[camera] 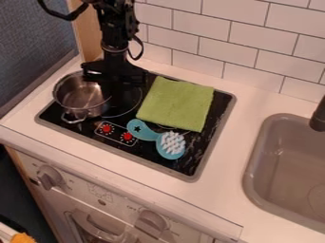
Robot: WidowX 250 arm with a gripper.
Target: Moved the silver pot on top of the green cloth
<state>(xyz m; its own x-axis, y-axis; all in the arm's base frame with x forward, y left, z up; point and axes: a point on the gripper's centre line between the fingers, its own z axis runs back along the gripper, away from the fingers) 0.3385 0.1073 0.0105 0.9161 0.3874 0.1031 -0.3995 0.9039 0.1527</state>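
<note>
This is a toy kitchen: a black stovetop [146, 151] is set in the white tabletop [232, 190] around the centre, a grey sink [251, 166] lies at four o'clock, white wall tiles [232, 45] rise at one, and oven knobs [49, 177] sit at eight and six.

From my remote station, I can read no word or number. Faint print on the stove front [120, 194], at seven o'clock in my view, sits at four o'clock from one knob [51, 177] and eleven o'clock from another knob [152, 221], too small to make out.
</note>
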